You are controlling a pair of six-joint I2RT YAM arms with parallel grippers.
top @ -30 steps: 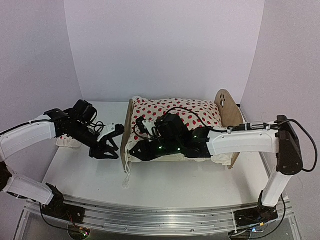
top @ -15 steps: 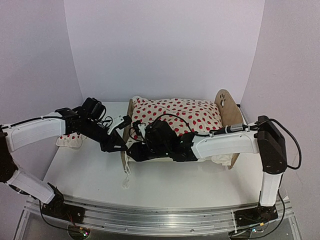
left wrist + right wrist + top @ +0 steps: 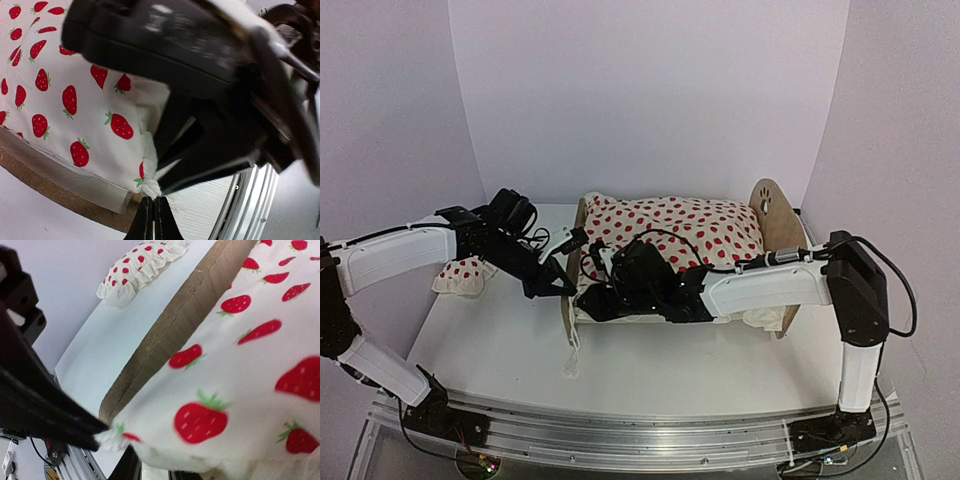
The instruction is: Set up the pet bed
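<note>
The pet bed (image 3: pixel 775 215) stands mid-table, its light-wood footboard (image 3: pixel 570 262) on the left and its headboard on the right. A white strawberry-print blanket (image 3: pixel 690 228) covers it and hides the mattress. My left gripper (image 3: pixel 563 283) is at the footboard's near end. In the left wrist view it (image 3: pixel 152 212) is shut on the blanket's corner (image 3: pixel 150 186). My right gripper (image 3: pixel 597 300) lies just right of it over the bed's near edge. In the right wrist view it (image 3: pixel 155 472) is slightly open at the blanket's edge, beside the footboard (image 3: pixel 175 335).
A small strawberry-print pillow (image 3: pixel 465 275) with a ruffled edge lies on the table left of the bed, behind my left arm; it also shows in the right wrist view (image 3: pixel 140 265). A white cord (image 3: pixel 572 345) hangs from the footboard onto the table. Walls enclose the back and sides.
My left gripper moved right from the open table to the footboard and closed on the blanket's corner. My right gripper came down a little over the bed's near edge.
</note>
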